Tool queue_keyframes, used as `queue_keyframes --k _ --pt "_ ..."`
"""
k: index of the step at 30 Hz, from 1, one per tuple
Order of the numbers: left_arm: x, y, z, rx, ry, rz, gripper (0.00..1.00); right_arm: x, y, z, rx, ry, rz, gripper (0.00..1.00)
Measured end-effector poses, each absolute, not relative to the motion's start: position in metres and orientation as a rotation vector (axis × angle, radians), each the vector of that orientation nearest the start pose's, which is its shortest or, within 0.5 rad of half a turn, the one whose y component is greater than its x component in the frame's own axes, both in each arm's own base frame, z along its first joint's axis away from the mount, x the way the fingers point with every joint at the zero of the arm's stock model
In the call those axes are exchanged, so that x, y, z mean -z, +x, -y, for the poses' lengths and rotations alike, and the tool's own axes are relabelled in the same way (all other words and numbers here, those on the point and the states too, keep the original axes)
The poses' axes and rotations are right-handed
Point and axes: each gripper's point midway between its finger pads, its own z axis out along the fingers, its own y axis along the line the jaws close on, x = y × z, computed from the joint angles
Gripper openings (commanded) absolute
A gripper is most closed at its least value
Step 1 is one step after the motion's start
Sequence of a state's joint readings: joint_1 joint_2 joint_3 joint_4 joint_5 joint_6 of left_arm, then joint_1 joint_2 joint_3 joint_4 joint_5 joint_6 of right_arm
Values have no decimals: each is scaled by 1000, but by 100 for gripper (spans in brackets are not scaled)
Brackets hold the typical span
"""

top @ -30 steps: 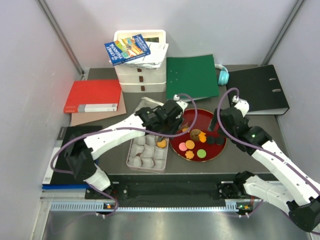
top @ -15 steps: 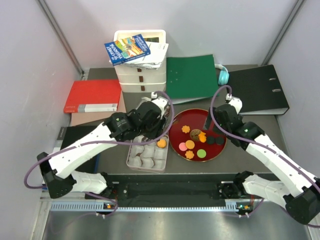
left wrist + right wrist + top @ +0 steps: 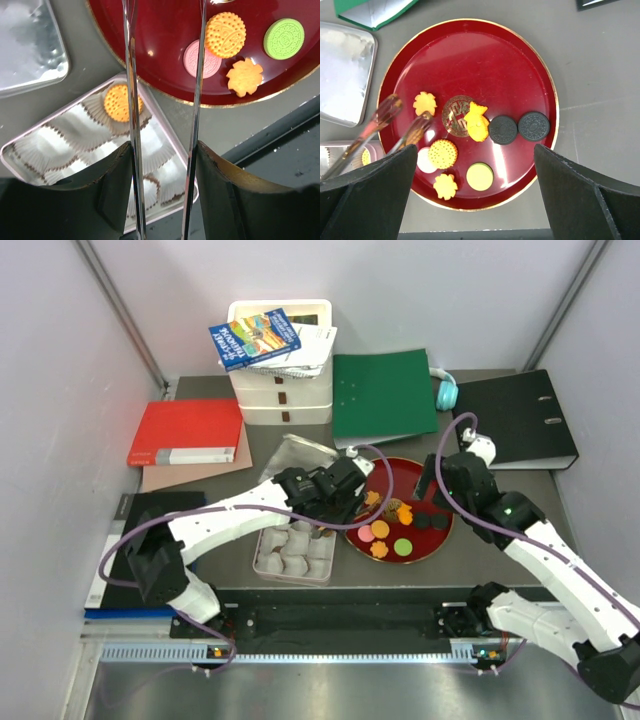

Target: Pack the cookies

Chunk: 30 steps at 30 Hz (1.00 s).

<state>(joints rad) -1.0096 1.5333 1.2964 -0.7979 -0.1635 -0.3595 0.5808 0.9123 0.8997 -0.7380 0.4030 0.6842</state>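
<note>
The cookies lie on a red plate (image 3: 400, 478): two black (image 3: 503, 129), a green (image 3: 480, 176), a pink (image 3: 201, 58), and several orange ones (image 3: 442, 153). One orange round cookie (image 3: 122, 102) sits in a paper cup of the tin (image 3: 268, 565). My left gripper (image 3: 162, 150) is shut on metal tongs (image 3: 131, 75). Their open, empty tips (image 3: 422, 120) hang over the plate's left side, near an orange flower-shaped cookie. My right gripper (image 3: 475, 150) is open and empty above the plate; it also shows in the top view (image 3: 432, 483).
The silver tin lid (image 3: 300, 452) lies behind the tin. White drawers with books (image 3: 280, 390), a green folder (image 3: 385, 395), a black binder (image 3: 520, 420), a red book (image 3: 185, 432) and teal headphones (image 3: 446, 392) line the back.
My left arm swung left over the tin, then back right, so the tongs are over the plate's left side again. My right arm shifted slightly.
</note>
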Motion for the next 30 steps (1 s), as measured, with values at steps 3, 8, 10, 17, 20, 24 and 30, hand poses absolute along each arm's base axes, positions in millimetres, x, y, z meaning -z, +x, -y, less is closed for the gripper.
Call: queue_keyframes --k 3,8,10,17,20,24,30 --pt "-133 204 301 276 807 -2491 55 -193 240 -102 -210 322 -2218 99" --pt "-118 208 306 241 827 -2501 55 -192 237 -98 -189 326 -2220 99" --pt "-114 210 307 228 831 -2503 53 -192 237 -97 -184 327 -2221 99" --pt "-106 214 307 196 854 -2499 44 -192 238 -94 -166 329 -2214 99" --pt "-106 215 307 188 859 -2495 40 -191 239 -93 -155 324 -2215 99" --pt "-106 216 305 175 861 -2490 38 -190 239 -93 -147 320 -2218 99" --pt "-135 217 287 115 834 -2467 38 -187 241 -94 -135 311 -2230 99"
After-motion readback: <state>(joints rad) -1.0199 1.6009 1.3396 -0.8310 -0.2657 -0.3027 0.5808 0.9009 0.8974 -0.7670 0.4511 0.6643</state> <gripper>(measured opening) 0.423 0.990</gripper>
